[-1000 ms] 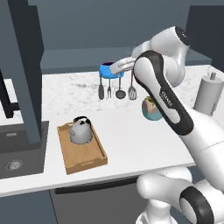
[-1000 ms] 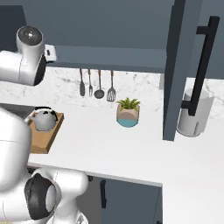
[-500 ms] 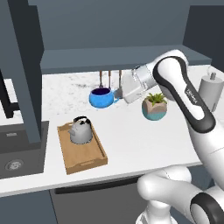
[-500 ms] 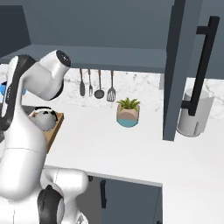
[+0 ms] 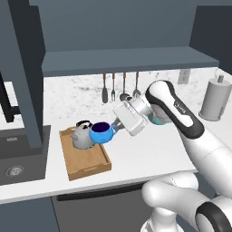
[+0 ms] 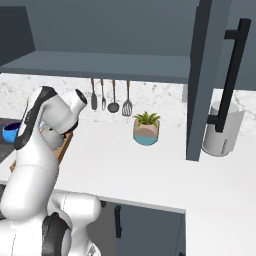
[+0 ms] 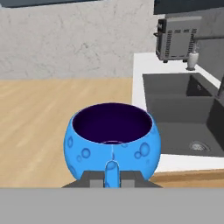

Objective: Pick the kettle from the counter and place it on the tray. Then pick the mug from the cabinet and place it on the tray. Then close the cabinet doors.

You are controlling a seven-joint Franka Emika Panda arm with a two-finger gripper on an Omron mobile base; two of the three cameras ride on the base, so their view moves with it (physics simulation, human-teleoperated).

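Blue and glossy, the mug hung above the tray, just beside the kettle. The gripper was nearly closed, pinching its little handle. It looked light, rigid and slippery; that thin loop seemed a precarious hold.

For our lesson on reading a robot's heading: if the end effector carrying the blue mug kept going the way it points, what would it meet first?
Probably the open wooden floor: the end effector points past the small grey metal kettle, over the counter's front edge by the sink, with the round bright blue mug close beside it, though depth is unclear.
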